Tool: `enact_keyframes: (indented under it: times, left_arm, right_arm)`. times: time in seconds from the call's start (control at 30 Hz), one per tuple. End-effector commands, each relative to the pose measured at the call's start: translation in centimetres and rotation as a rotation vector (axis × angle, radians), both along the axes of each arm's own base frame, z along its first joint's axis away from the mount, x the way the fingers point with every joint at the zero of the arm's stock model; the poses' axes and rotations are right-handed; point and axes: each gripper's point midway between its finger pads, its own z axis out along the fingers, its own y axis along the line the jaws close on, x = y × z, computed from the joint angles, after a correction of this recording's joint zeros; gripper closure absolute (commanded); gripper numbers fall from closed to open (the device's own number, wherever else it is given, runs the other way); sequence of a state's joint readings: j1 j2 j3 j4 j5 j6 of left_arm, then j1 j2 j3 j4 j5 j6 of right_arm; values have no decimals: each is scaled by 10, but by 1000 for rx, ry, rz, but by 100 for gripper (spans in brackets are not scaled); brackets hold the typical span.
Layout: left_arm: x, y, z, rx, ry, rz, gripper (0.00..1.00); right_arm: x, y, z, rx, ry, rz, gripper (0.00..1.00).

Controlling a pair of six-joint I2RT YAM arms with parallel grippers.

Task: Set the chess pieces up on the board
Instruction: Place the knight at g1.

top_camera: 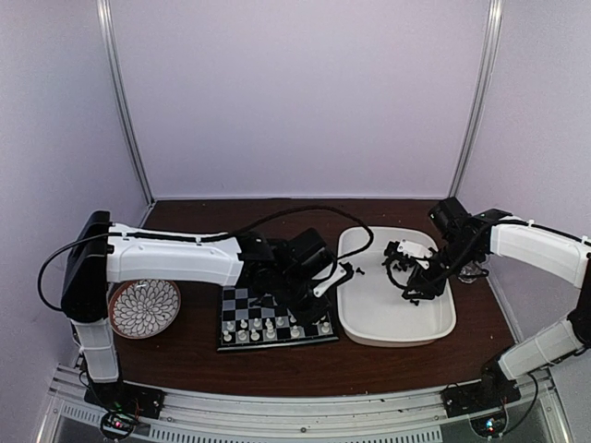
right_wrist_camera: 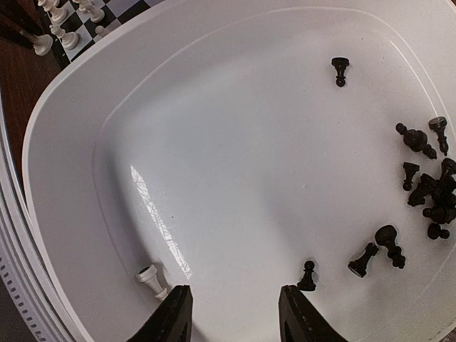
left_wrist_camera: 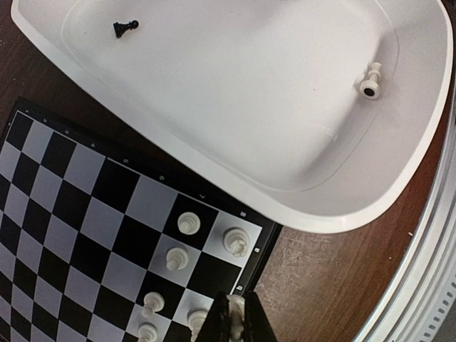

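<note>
White chess pieces (left_wrist_camera: pixel 187 222) stand along the near side of the board (left_wrist_camera: pixel 85 214), which lies on the dark worktop (left_wrist_camera: pixel 313 271) just beside a white tray (right_wrist_camera: pixel 64 142). The left hand (left_wrist_camera: pixel 235 313) hangs over the board's corner, pressed together on what seems to be a white piece (left_wrist_camera: pixel 238 306). The right hand (right_wrist_camera: pixel 231 317) hovers spread and empty above the tray, where black pieces (right_wrist_camera: pixel 427 189) cluster at one side and a lone white one (right_wrist_camera: pixel 151 278) lies near its finger.

White chess pieces (left_wrist_camera: pixel 177 258) stand on the board's (left_wrist_camera: pixel 85 206) near rows, apparently upright.
</note>
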State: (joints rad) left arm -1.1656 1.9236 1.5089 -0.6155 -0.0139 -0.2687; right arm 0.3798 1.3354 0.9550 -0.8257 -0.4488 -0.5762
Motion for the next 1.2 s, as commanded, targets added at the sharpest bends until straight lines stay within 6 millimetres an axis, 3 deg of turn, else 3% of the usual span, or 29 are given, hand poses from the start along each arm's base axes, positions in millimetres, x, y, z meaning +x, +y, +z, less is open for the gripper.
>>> enact_keyframes:
  times: [0.0, 0.53, 1.17]
  left_arm:
    - [2, 1, -10, 24, -36, 1, 99]
    - [0, -2, -42, 1, 1, 33, 100]
    - [6, 4, -60, 45, -12, 52, 99]
  right_arm:
    - [-1, 0, -5, 10, 17, -1, 55]
    - [-3, 2, -7, 18, 39, 8, 54]
    - [-4, 4, -10, 19, 58, 12, 54]
